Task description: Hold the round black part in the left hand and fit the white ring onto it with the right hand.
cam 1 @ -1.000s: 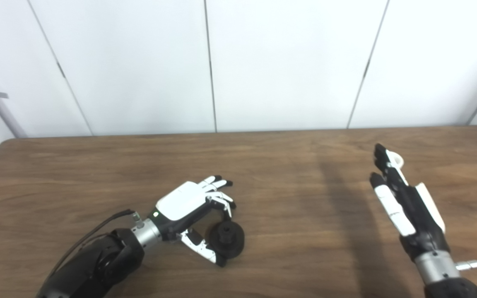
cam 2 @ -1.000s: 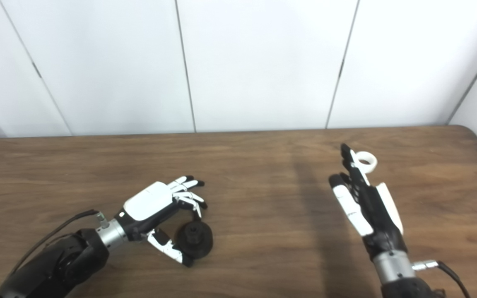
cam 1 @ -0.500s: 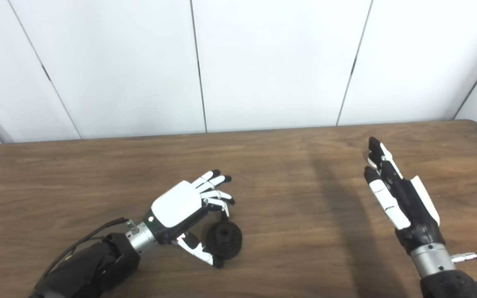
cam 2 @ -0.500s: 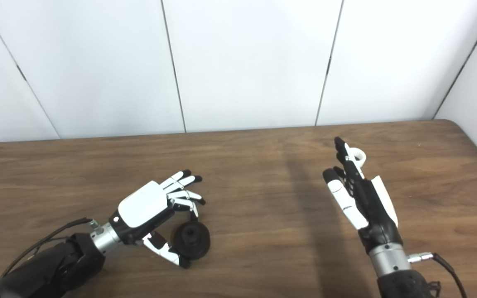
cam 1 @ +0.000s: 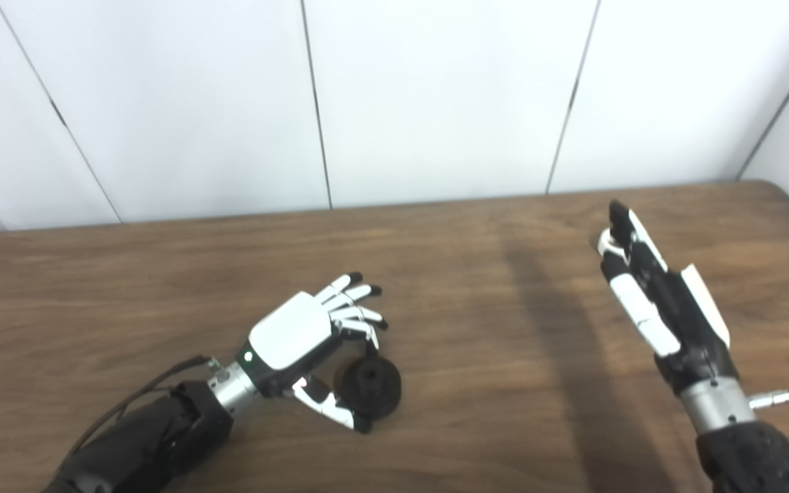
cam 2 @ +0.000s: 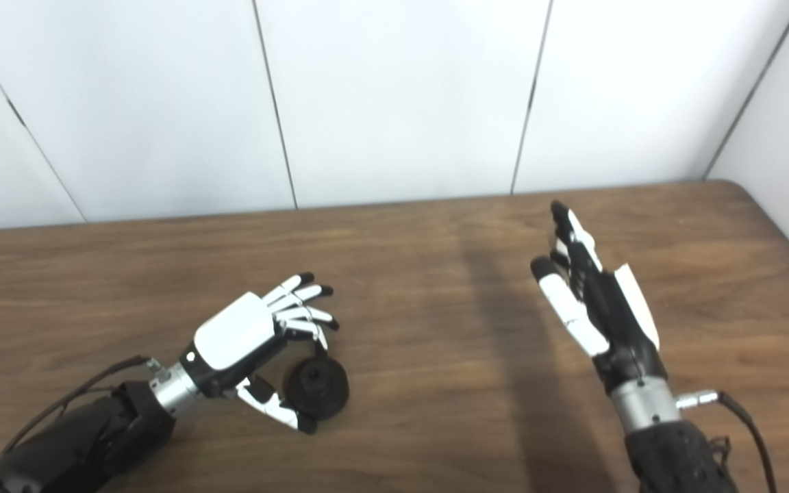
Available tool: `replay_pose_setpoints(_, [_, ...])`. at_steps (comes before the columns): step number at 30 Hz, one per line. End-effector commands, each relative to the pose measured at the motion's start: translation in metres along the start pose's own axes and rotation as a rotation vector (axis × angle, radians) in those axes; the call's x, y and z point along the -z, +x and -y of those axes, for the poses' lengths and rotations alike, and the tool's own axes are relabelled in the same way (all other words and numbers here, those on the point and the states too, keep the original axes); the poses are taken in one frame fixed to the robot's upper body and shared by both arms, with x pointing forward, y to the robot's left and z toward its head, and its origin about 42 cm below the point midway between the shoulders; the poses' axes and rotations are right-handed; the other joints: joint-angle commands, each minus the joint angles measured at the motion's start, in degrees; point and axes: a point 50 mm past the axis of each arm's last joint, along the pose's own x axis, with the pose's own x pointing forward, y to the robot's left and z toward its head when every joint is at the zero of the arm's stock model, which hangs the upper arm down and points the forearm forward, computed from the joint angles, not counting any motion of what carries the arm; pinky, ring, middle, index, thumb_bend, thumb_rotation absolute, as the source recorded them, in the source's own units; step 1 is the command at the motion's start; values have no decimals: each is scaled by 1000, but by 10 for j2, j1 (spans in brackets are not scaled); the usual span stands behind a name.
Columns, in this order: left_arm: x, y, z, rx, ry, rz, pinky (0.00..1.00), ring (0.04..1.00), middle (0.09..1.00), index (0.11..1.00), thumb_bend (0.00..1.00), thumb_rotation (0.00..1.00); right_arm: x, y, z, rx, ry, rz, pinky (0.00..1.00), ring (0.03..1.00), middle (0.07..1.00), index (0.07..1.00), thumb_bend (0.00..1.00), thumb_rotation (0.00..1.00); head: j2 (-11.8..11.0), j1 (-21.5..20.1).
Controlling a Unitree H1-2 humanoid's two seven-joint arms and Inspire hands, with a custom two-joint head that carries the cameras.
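Two hands on bare table [cam 1: 477, 287] — white ring [cam 1: 604, 239] (mostly hidden).

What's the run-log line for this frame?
left hand: cupped around round black part on table, not lifted | right hand: open, raised at white ring, mostly hidden | fit: not started

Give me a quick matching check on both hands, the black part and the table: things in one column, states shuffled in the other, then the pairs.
Things:
1. left hand
2. right hand
3. round black part
4. table

States:
A. lying on the wood, hub up
B. fingers straight and apart, pointing toward the wall
C. brown wood grain
D. fingers curled over the part, thumb at its near edge

Pairs: 1-D, 2-B, 3-A, 4-C
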Motion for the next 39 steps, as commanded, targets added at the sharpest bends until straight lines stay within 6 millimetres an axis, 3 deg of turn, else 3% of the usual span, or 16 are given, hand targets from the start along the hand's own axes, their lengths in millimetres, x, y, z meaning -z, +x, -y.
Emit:
replay_pose_setpoints(1, [-4,6,-2,16,-16,12,1000,931,756,482,523,49,-18,5,4,16,-6,75,937,994,1000,975,485,876,3,-1])
replay_pose_setpoints(13, [-7,1,5,78,-107,-29,996,916,754,482,523,49,-23,-1,8,18,-11,67,927,987,1000,974,481,893,18,-3])
replay_pose_setpoints(30, [-5,-4,6,116,-109,-36,1000,905,753,482,523,50,-26,-1,16,34,-17,82,923,979,996,967,525,886,17,-5])
replay_pose_setpoints(33, [-3,-4,4,115,-102,-36,1000,907,753,482,523,49,-25,0,20,66,-69,84,880,959,980,950,512,822,16,-8])
replay_pose_setpoints(35, [-2,-4,3,113,-93,-31,996,904,751,482,523,49,-24,1,25,95,-118,75,847,917,939,922,526,718,16,-8])
replay_pose_setpoints(39, [-1,-4,0,115,-68,-24,999,906,752,482,523,49,-23,4,36,116,-171,56,860,914,928,912,511,578,16,-8])
